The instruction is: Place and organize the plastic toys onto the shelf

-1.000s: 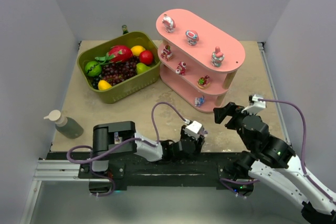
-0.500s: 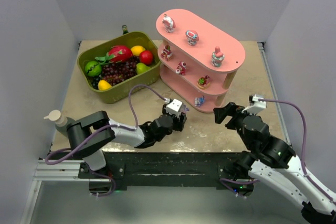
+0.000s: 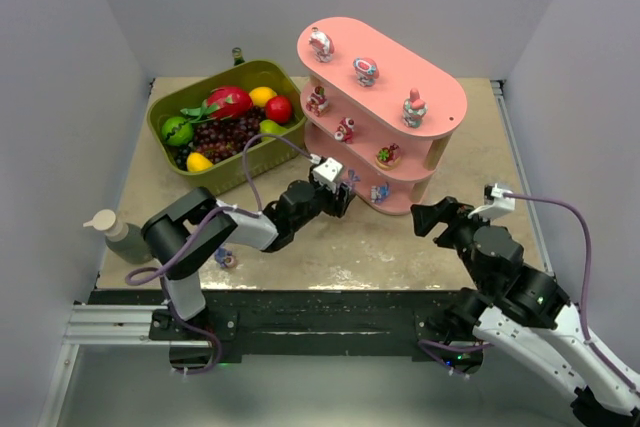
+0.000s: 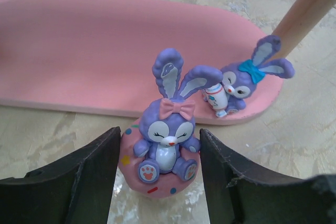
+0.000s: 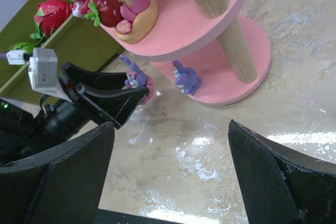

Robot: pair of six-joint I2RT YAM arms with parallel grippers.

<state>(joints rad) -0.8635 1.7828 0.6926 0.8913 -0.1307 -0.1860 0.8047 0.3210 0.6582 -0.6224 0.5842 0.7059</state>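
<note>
My left gripper (image 4: 160, 135) is shut on a purple bunny toy sitting on a pink donut (image 4: 164, 148). It holds the toy a little above the table, just in front of the bottom board of the pink shelf (image 4: 79, 51). In the top view this gripper (image 3: 345, 189) is at the shelf's (image 3: 440, 97) near left end. A second purple bunny (image 4: 239, 80) stands on the bottom board. Several figurines stand on the upper tiers (image 3: 365, 71). One small toy (image 3: 226, 258) lies on the table near the left arm. My right gripper (image 5: 169, 129) (image 3: 432, 215) is open and empty, right of the shelf.
An olive-green basket (image 3: 240, 175) of plastic fruit and grapes stands left of the shelf. A soap bottle (image 3: 122, 235) stands at the table's left edge. A dark bottle top (image 3: 238, 55) shows behind the basket. Grey walls close in the table.
My left arm has swung out from near its base towards the shelf's bottom tier, uncovering a small toy on the table. My right gripper has drawn back slightly.
</note>
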